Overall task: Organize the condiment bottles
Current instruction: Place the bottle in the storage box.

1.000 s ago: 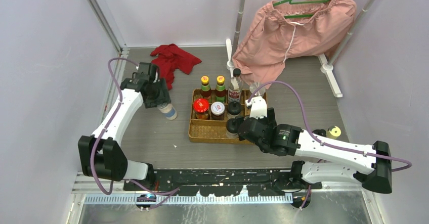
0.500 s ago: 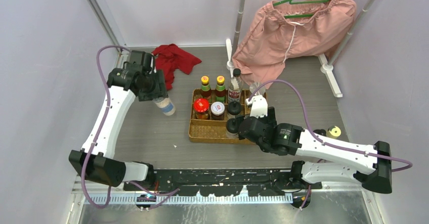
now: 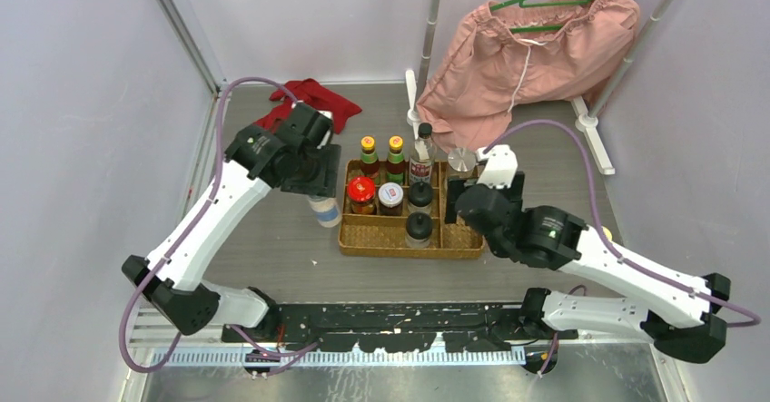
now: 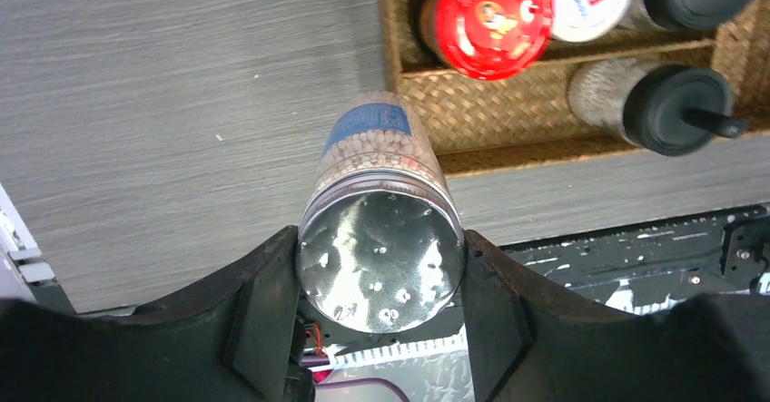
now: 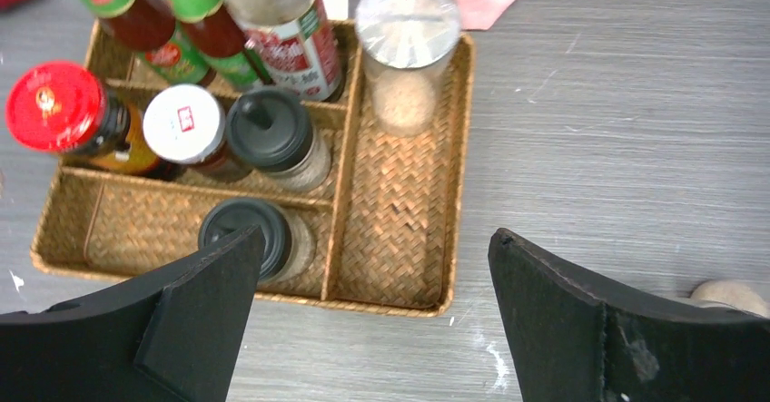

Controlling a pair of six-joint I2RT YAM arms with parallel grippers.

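Condiment bottles [image 3: 390, 197] mostly stand in the wicker tray [image 5: 396, 225]; left end effector [image 4: 380, 266] pinches a blue-labelled shaker [image 4: 379, 193] just left of it, seemingly off the bench [image 4: 163, 102], likely for the near-left slot. Right end effector [image 5: 374, 270] hangs spread.

Robot lab booth: plain white walls [image 3: 82, 102] w/ metal posts [image 3: 434, 21], two robot arms [image 3: 213, 211] bolted to grey table [image 3: 272, 239].

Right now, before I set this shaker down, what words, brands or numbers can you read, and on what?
Nothing reads clearly enough to quote.
Clear bottle: red-and-white label, print blurred.
White lid: red mark, too small.
Red lid: pale emblem, no legible words.
Sauce bottles: green labels, blurred.
Shaker: blue label, no legible text.
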